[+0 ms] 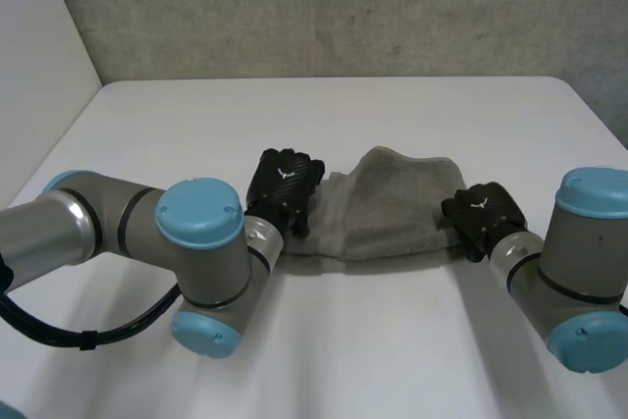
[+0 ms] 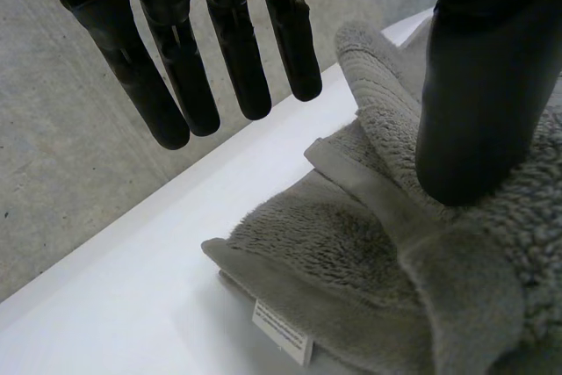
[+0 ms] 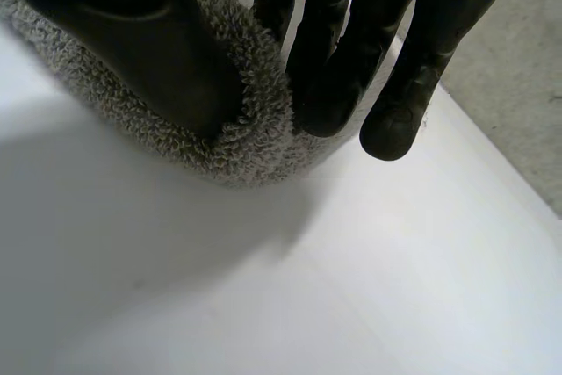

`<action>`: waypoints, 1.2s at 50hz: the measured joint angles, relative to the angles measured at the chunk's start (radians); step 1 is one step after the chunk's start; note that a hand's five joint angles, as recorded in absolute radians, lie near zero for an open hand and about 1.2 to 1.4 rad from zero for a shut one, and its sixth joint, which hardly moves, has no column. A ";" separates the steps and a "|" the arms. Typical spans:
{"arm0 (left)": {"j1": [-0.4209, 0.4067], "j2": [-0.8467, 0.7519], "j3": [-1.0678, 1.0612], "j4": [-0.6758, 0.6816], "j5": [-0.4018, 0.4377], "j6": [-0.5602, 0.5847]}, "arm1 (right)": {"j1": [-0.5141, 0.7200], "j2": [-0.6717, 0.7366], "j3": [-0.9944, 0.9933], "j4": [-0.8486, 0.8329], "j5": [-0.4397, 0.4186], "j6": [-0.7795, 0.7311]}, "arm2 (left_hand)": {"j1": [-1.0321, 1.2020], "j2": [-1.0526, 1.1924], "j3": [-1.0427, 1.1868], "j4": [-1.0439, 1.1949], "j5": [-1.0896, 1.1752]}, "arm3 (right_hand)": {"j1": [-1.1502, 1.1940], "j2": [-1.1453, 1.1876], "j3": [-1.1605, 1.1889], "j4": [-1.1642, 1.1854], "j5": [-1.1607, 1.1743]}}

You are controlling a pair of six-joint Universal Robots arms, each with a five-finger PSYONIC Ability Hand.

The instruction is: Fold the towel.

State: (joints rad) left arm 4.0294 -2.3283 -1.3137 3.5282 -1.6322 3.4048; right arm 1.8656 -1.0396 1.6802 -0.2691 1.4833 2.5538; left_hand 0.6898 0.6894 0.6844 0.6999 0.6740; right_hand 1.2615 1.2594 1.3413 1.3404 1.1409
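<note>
Right hand [image 1: 483,210] pinches the towel [image 1: 392,211]; left hand [image 1: 285,180] (fingers [image 2: 235,50] straight) rests on it.

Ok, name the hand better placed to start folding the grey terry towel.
Right, probably. The right hand pinches an end of the grey terry towel between thumb and fingers, so it could lift at once. The left hand has straight fingers off the towel, only its thumb resting on it.

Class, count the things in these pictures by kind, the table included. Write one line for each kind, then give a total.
towel: 1
hands: 2, the left hand and the right hand
table: 1
Total: 4
</note>
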 measured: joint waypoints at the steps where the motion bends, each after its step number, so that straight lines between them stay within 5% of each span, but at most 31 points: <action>1: -0.001 0.004 -0.005 0.000 0.000 -0.001 | -0.001 -0.005 0.000 0.002 0.001 -0.006 | 0.000 0.000 0.000 0.000 0.000 | 0.000 0.000 0.000 0.000 0.000; 17: 0.024 0.147 -0.118 0.000 -0.013 -0.004 | 0.075 -0.101 -0.111 0.015 0.004 -0.477 | -0.030 -0.034 -0.032 -0.035 -0.034 | 0.000 0.000 0.002 0.003 0.000; 27: 0.136 0.226 -0.130 -0.001 -0.063 -0.007 | 0.373 0.093 -0.299 -0.002 -0.104 -0.585 | -0.040 -0.043 -0.041 -0.042 -0.047 | 0.000 0.000 0.003 0.003 0.012; 36: 0.169 0.262 -0.158 0.000 -0.066 -0.010 | 0.457 0.239 -0.314 0.085 -0.201 -0.624 | -0.040 -0.043 -0.041 -0.042 -0.047 | 0.000 0.010 0.009 0.003 0.024; 40: 0.162 0.268 -0.162 0.002 -0.062 -0.010 | 0.449 0.208 -0.291 0.116 -0.204 -0.596 | -0.040 -0.044 -0.042 -0.042 -0.047 | -0.080 -0.069 -0.081 -0.090 -0.071; 45: 0.141 0.269 -0.143 0.006 -0.061 -0.010 | 0.428 0.063 -0.228 0.117 -0.200 -0.439 | -0.040 -0.044 -0.043 -0.042 -0.047 | -0.775 -0.774 -0.826 -0.843 -0.824; 48: 0.123 0.269 -0.127 0.007 -0.062 -0.012 | 0.419 -0.017 -0.193 0.114 -0.195 -0.321 | -0.041 -0.044 -0.043 -0.042 -0.047 | -0.983 -0.986 -1.064 -1.069 -1.073; 60: 0.072 0.246 -0.029 0.016 -0.067 -0.067 | 0.290 -0.170 -0.129 0.129 -0.097 -0.001 | -0.046 -0.051 -0.049 -0.048 -0.055 | -1.028 -1.009 -1.093 -1.084 -1.081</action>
State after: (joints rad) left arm 4.1017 -2.0820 -1.3429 3.5439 -1.6997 3.3376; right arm 2.1557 -1.2097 1.5509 -0.1405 1.3862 2.5532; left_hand 0.6437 0.6388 0.6357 0.6515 0.6189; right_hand 0.2333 0.2506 0.2486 0.2562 0.0599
